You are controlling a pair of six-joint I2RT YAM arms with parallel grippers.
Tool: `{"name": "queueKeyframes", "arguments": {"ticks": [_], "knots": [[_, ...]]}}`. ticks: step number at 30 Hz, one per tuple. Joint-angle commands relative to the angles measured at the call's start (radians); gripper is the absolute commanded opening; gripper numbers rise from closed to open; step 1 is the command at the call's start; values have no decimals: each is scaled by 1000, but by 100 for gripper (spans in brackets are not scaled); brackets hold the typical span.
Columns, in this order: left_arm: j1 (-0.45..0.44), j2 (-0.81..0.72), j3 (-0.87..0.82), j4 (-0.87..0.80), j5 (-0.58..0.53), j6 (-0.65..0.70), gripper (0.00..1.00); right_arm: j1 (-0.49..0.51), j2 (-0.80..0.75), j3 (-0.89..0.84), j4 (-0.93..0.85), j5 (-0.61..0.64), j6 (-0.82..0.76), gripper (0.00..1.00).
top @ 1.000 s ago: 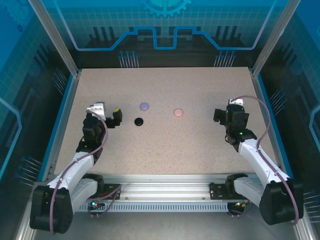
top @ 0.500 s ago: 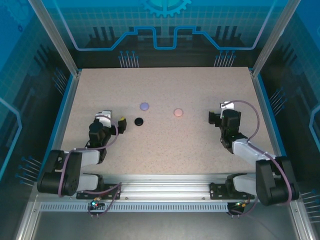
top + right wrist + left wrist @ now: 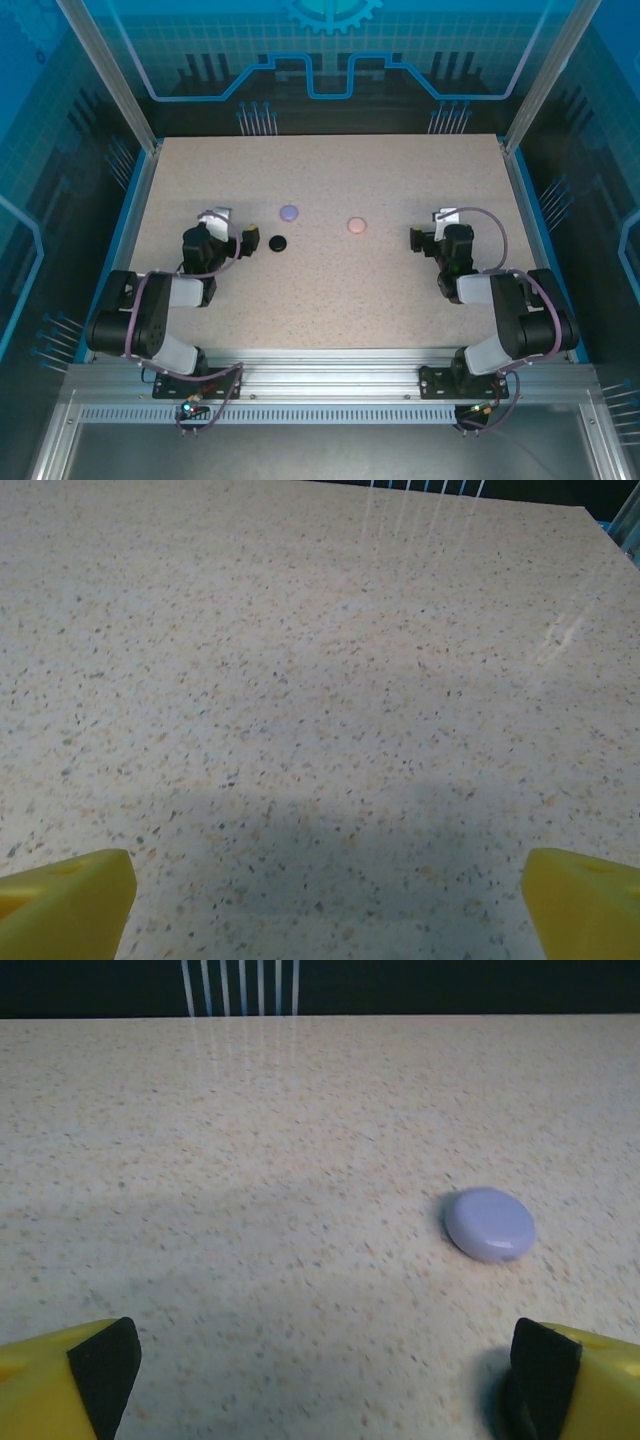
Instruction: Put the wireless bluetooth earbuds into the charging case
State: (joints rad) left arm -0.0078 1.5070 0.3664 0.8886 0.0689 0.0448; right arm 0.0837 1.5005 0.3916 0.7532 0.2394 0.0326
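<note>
- The table (image 3: 330,300) is a pale speckled slab inside a blue-lit enclosure, with both arms folded low over its near half
- Three small round charging cases lie on it, all closed and flat, left of centre to centre
- The lavender case (image 3: 290,212) sits farthest back of the three
- The black case (image 3: 278,242) lies just in front of the lavender one and slightly left, the two near each other but apart
- The pink case (image 3: 356,225) rests to the right of both, near the middle of the table and well apart from either arm
- Whether anything lies inside the cases cannot be told, as their lids are down
- The left gripper (image 3: 250,241) is low over the table, pointing toward the black case and just beside it, with nothing between its jaws
- In the left wrist view the left gripper (image 3: 325,1365) stands wide, its yellow fingers (image 3: 60,1385) with black pads at the two bottom corners and bare table (image 3: 250,1160) between them
- That same view has the lavender case (image 3: 489,1224) ahead and to the right, resting on the table clear of the fingers; a dark shape by the right finger is too hidden to name
- The right gripper (image 3: 416,240) is low on the right side, pointing toward the centre, well to the right of the pink case
- In the right wrist view the right gripper (image 3: 325,895) is spread wide and holds nothing, its yellow tips at the bottom corners over speckled table (image 3: 300,630)
</note>
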Motion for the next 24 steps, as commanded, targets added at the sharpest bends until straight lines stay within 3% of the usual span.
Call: {"name": "queueKeyframes", "arguments": {"ticks": [1, 16, 20, 24], "knots": [[31, 15, 48, -94, -54, -54, 99, -14, 1, 25, 27, -46, 3, 100], [22, 16, 47, -91, -72, -46, 99, -5, 3, 20, 35, -35, -2, 100], [14, 16, 45, -87, -86, -44, 99, -32, 6, 41, -2, -151, -19, 100], [11, 14, 43, -83, -92, -43, 99, -23, 4, 34, 11, -140, -25, 100]]}}
